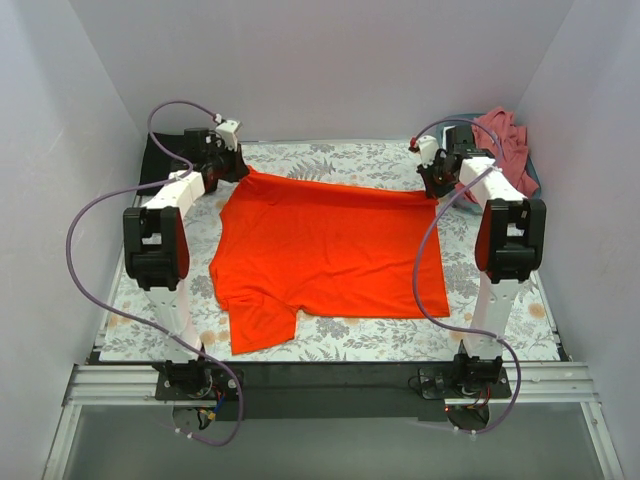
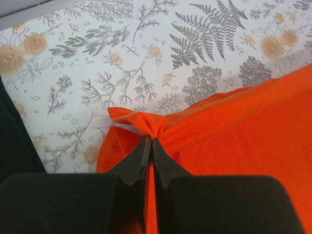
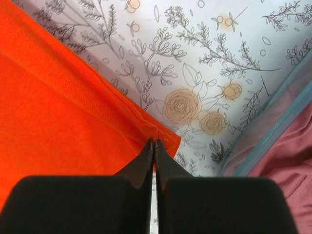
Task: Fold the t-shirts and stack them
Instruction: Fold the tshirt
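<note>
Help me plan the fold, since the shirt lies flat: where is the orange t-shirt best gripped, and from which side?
Grip the orange-red t-shirt at its two far corners, left and right, coming from the near side over the cloth. It lies spread flat, so only the corners bunch enough to pinch. Both arms' jaws are shut there.

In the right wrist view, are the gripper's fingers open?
No, the right gripper is shut on a corner of the orange t-shirt.
</note>
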Robot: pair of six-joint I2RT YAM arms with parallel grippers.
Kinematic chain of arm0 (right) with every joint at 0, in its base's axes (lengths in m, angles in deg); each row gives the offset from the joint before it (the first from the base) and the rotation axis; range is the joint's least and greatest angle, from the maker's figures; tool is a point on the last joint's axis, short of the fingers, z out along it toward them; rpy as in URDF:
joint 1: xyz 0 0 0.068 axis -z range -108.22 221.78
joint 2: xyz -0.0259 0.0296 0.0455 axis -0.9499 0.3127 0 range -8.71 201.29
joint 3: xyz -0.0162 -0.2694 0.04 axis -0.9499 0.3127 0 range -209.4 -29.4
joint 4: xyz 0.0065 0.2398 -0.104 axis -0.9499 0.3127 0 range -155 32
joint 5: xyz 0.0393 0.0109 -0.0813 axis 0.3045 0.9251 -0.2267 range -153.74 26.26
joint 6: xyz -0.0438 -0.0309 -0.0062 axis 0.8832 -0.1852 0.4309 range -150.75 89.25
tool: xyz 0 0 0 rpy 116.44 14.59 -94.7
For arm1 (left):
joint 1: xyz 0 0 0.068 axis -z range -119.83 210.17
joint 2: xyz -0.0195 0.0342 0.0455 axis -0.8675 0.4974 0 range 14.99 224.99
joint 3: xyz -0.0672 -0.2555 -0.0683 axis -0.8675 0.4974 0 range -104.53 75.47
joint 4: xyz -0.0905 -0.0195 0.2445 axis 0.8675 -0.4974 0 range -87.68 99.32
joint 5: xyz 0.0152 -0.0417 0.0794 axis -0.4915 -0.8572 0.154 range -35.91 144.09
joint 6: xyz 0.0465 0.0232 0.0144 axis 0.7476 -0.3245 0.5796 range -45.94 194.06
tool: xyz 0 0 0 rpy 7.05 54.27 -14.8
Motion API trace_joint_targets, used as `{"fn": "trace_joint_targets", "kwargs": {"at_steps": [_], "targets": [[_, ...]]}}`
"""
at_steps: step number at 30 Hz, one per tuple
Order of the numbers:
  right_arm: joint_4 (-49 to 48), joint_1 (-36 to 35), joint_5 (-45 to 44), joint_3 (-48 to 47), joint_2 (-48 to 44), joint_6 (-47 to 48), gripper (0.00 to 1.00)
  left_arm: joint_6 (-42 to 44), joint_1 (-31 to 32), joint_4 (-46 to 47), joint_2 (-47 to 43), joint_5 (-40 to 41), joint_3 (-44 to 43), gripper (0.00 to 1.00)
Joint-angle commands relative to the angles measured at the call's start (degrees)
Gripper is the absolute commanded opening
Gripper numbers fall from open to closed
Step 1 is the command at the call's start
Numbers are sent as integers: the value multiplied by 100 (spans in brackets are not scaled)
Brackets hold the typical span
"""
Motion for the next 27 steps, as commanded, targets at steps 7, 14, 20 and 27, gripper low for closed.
{"fn": "trace_joint_targets", "kwargs": {"at_steps": [7, 14, 20, 27], "targets": [[10, 64, -135, 538, -718, 484, 1, 149, -84, 27, -1636, 89, 1270, 0], [45, 64, -197, 372, -534, 546, 1, -44, -75, -228, -2172, 432, 1965, 0], [63, 72, -197, 354, -507, 598, 1, -238, -84, -298, -2411, 669, 2422, 0], [72, 72, -179, 705, -761, 730, 1, -308, -84, -413, -2621, 757, 2782, 0]]}}
